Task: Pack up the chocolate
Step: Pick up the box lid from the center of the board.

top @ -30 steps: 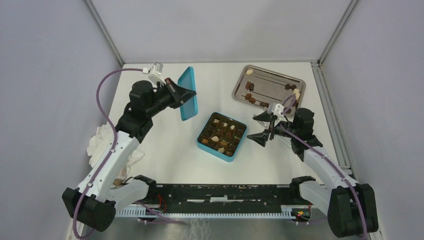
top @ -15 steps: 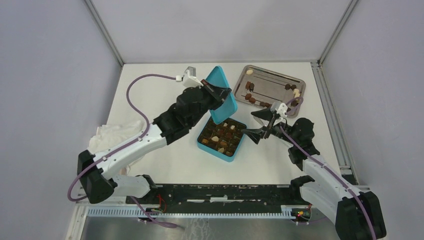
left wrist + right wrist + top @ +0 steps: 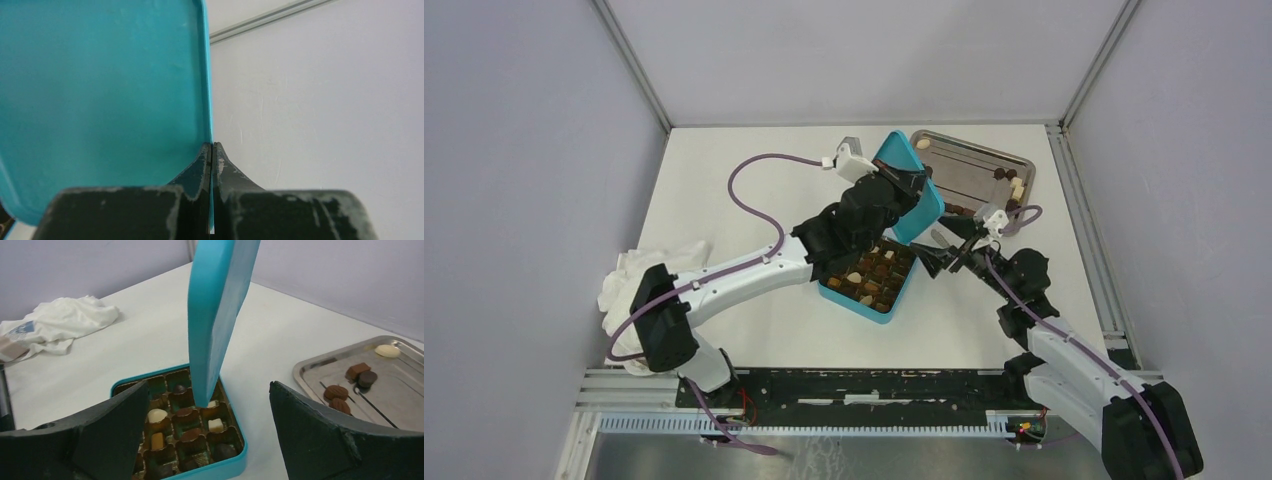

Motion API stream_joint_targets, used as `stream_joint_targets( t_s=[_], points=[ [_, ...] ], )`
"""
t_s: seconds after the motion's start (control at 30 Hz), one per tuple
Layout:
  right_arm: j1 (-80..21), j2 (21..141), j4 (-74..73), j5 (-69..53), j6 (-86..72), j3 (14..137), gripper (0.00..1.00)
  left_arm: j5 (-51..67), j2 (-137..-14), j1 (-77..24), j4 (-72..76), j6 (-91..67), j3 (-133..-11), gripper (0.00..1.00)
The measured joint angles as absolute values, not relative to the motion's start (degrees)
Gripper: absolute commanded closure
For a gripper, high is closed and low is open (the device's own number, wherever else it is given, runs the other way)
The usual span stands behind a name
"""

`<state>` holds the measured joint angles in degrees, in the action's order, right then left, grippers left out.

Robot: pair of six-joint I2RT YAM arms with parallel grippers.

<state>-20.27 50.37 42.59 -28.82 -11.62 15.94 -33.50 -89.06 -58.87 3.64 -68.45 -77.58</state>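
The chocolate (image 3: 157,415) sits as small brown and cream pieces in the gridded insert of the teal box (image 3: 871,305) at mid-table. More chocolate pieces (image 3: 336,391) lie on the metal tray (image 3: 969,165). My left gripper (image 3: 904,182) is shut on the rim of the teal lid (image 3: 924,215), which hangs on edge, tilted, over the box's far right corner. In the left wrist view the lid (image 3: 100,95) fills the left side, its edge pinched at my left gripper (image 3: 212,147). My right gripper (image 3: 209,385) stands open and empty just right of the box, facing the lid (image 3: 220,315).
A crumpled white cloth (image 3: 639,272) lies at the table's left edge beside the left arm. The tray (image 3: 320,371) stands at the back right, close behind my right gripper (image 3: 934,252). Grey walls enclose the table on three sides.
My left arm has swung the lid from the back left across to above the box's far right corner. My right gripper has risen a little beside the box, still open.
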Motion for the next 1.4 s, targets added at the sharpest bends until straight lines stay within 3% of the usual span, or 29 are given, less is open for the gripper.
stream_joint_targets(
  t_s=[0.23,0.33,0.43,0.7,0.77,0.8,1.0,1.1,1.4],
  points=[
    [-22.09,49.91,47.66,-18.33,-8.36,14.22,0.07,-35.94,-92.38,-60.84,6.48,-71.72,-78.17,0.98],
    [-23.86,49.74,50.59,-14.28,-6.72,12.84,0.12,-36.27,-93.93,-61.3,7.35,-73.12,-78.48,0.98],
    [-24.91,50.02,52.36,-9.28,-4.64,12.05,0.27,-36.64,-95.0,-61.73,7.79,-73.97,-78.72,0.98],
    [-26.13,50.35,56.25,-4.25,-1.54,11.35,0.85,-37.34,-95.44,-62.87,9.37,-76.01,-78.91,0.98],
    [-26.15,50.3,56.55,-4.19,-1.48,11.33,0.95,-37.47,-95.44,-62.87,9.63,-76.12,-78.91,0.9],
    [-26.13,50.26,56.75,-3.81,-1.41,11.33,0.98,-37.43,-95.44,-62.87,9.69,-76.16,-78.91,0.8],
    [-25.76,49.74,56.45,-4.29,-1.61,11.33,1.0,-37.39,-94.67,-62.87,11.6,-76.58,-78.08,0.21],
    [-25.41,49.65,55.0,-6.26,-0.69,11.42,1.0,-37.39,-92.49,-62.87,12.56,-76.55,-75.33,0.02],
    [-22.33,49.58,41.91,-11.99,7.62,18.26,1.0,-36.56,-77.34,-62.87,11.49,-69.23,-63.48,0.0]
  ],
)
